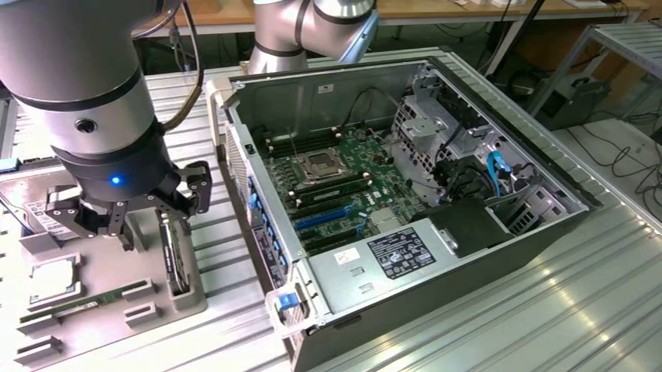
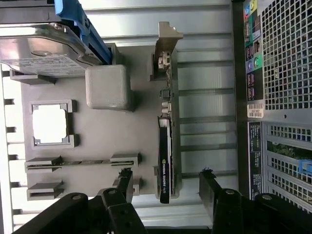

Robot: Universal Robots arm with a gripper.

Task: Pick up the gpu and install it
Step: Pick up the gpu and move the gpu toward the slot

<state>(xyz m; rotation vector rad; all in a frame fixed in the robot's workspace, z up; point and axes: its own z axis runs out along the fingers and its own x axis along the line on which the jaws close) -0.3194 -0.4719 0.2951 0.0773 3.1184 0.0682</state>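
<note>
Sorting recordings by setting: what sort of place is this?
Probably a robotics lab set up for PC assembly: an opened computer case on a slatted metal table, a grey parts tray holding the gpu, desks behind.

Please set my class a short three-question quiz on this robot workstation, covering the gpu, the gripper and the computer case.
1. True or false: the thin circuit-board gpu with silver metal end bracket stands outside the open grey metal computer case.
2. Multiple choice: the black two-finger gripper is A) shut on the gpu, B) open over the gpu, C) shut, empty.
3. Fill in: the gpu stands on edge in the grey parts ____.
Key: 1 true; 2 B; 3 tray.
</note>
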